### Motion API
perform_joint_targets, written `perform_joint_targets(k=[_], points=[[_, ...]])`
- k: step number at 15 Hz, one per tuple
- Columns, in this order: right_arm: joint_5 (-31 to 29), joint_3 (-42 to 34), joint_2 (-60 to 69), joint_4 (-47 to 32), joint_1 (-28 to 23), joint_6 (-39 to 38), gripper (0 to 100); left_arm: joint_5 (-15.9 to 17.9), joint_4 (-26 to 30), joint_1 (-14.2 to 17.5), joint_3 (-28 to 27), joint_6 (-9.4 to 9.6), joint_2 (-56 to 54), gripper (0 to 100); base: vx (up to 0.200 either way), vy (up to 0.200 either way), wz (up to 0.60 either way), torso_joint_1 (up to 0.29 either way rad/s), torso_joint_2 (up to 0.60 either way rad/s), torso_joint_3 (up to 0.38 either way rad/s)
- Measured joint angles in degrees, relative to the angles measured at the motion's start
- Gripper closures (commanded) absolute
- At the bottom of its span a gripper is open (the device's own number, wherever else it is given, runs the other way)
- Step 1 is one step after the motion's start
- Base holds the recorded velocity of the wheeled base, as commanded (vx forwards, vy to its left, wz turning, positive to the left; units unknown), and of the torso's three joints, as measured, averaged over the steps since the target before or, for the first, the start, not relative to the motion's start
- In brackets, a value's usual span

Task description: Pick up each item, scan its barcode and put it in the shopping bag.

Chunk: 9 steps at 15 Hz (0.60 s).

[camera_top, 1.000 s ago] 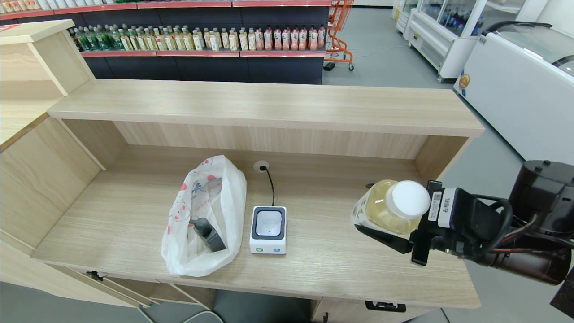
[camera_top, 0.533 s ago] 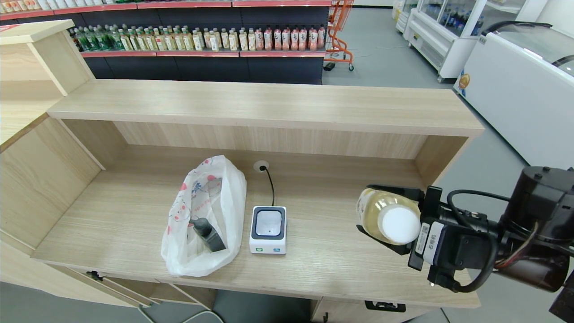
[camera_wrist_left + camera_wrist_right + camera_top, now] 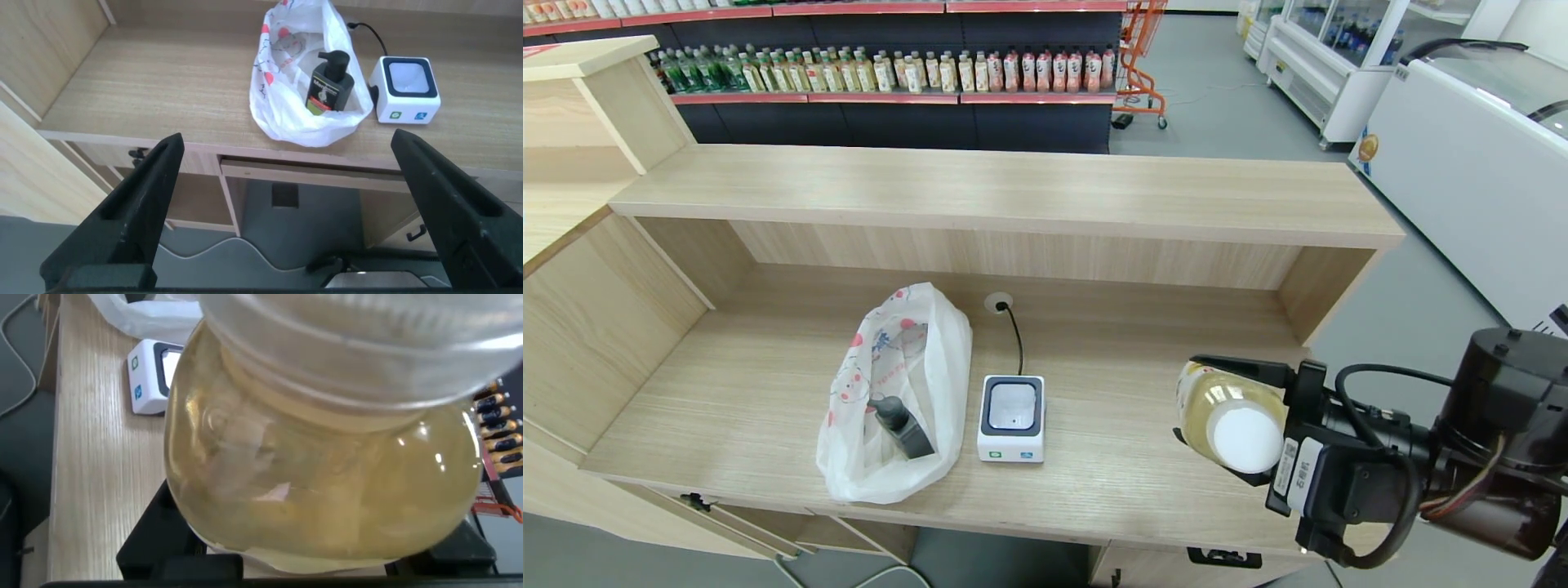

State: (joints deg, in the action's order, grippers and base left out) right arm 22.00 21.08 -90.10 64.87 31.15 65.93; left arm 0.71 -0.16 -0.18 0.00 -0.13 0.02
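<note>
Top of the bottle (image 3: 327, 457) cut off by the right wrist view's edge, its label mostly hidden from us, pump bottle (image 3: 903, 429) base tucked under the bag (image 3: 849, 474) fold, print too small for us.

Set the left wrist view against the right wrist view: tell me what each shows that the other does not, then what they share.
Left wrist view, not the right: the black pump bottle inside the white printed plastic shopping bag, the open left gripper, and the cabinet fronts under the counter. Right wrist view, not the left: the clear bottle of yellowish liquid, clamped in the right gripper. Both: the white box-shaped barcode scanner, the bag's white plastic and the light wooden counter.
</note>
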Motion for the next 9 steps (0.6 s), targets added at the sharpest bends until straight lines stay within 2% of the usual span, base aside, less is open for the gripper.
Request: perform_joint_targets(k=[9], points=[[0.1, 1.8, -4.8, 1.9, 2.1, 1.3, 100, 0.0, 0.0, 0.0, 0.0, 0.02, 0.0, 0, 0.000, 0.200, 0.00, 0.002, 0.00, 0.002]])
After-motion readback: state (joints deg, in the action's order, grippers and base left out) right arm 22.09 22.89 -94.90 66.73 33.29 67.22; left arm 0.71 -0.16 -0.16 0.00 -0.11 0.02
